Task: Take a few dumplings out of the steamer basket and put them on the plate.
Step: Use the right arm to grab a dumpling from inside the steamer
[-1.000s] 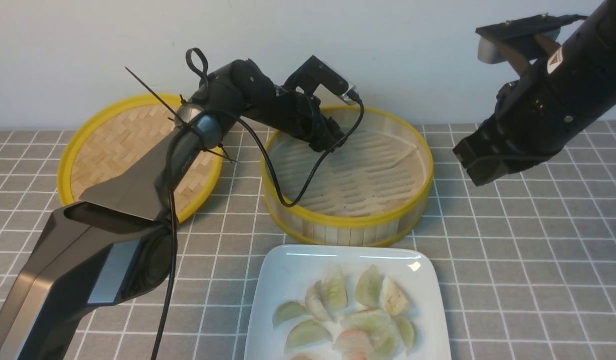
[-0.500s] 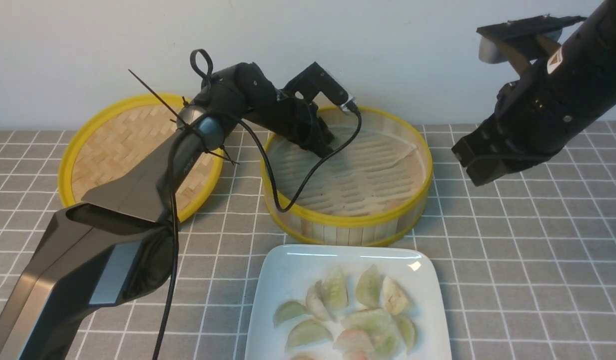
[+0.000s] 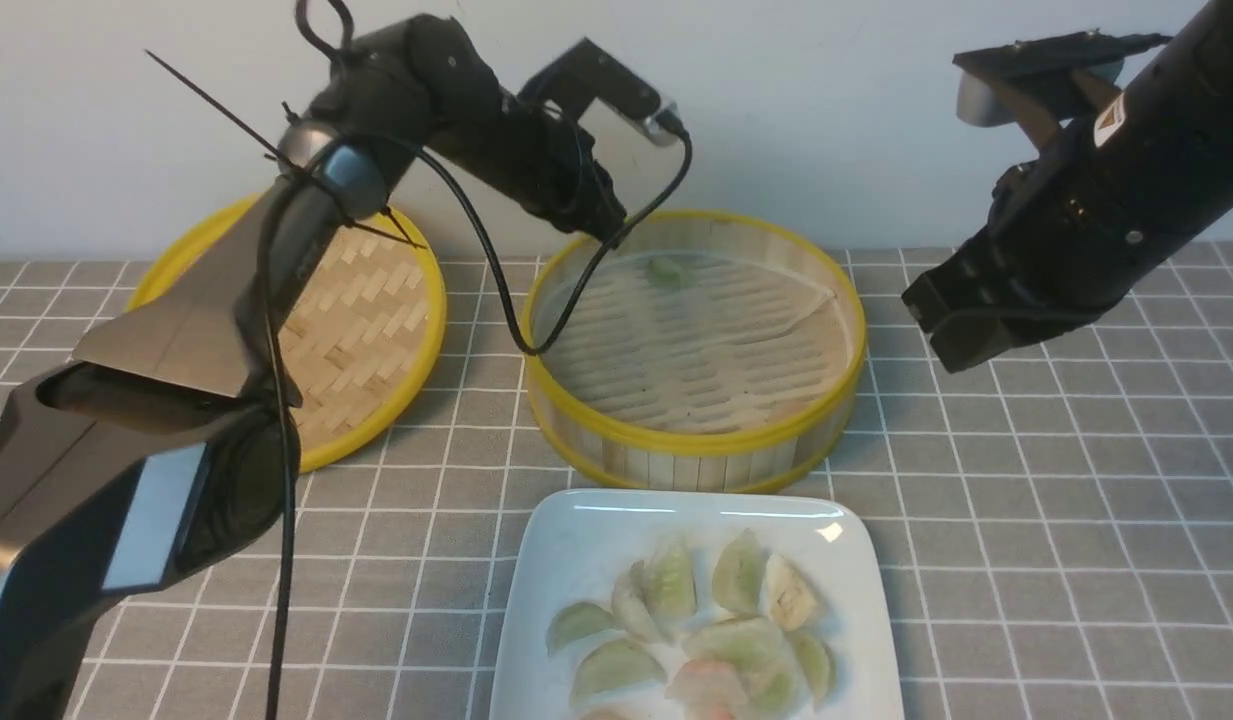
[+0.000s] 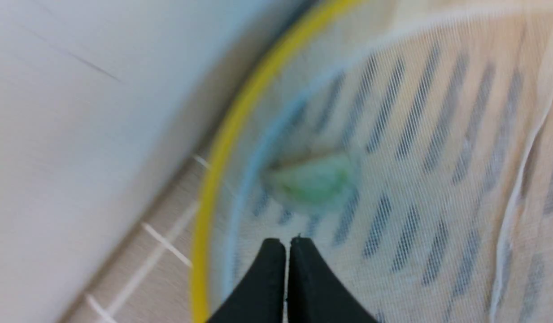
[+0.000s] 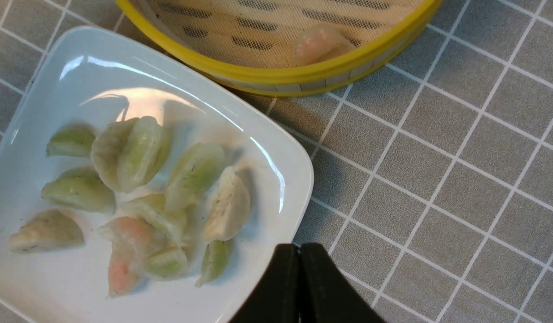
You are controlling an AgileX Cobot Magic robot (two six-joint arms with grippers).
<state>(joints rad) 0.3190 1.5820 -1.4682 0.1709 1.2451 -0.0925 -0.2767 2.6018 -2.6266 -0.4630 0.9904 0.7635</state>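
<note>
"Where is the left gripper (image 4: pixel 287 251)?" asks the first, taking twelve as the far side of the front view.

"By the steamer basket (image 3: pixel 696 440), near its ten-to-eleven o'clock rim," says the second. "Its fingertips are pressed together with nothing between them. The front view loses them in the dark end of the arm; the left wrist view shows them."

"And the right gripper (image 5: pixel 298 255)?"

"Out past the basket's three o'clock side, also pressed together, pinching nothing."

"The dumplings?"

"One green dumpling (image 4: pixel 314 177) lies inside the basket at about eleven o'clock, blurred in the left wrist view. A pinkish dumpling (image 5: pixel 321 42) sits near five o'clock, faint from the front and partly hidden by the rim in the right wrist view. The other dumplings (image 5: pixel 195 175) crowd together on the plate (image 5: pixel 276 215), at the basket's six o'clock; some overlap, so their exact count is hard to tell."

"What is cut off?"

"The plate's near edge, in the front view. The left arm (image 3: pixel 316 200) covers part of the woven lid (image 3: pixel 356 340), at the basket's nine o'clock."
</note>
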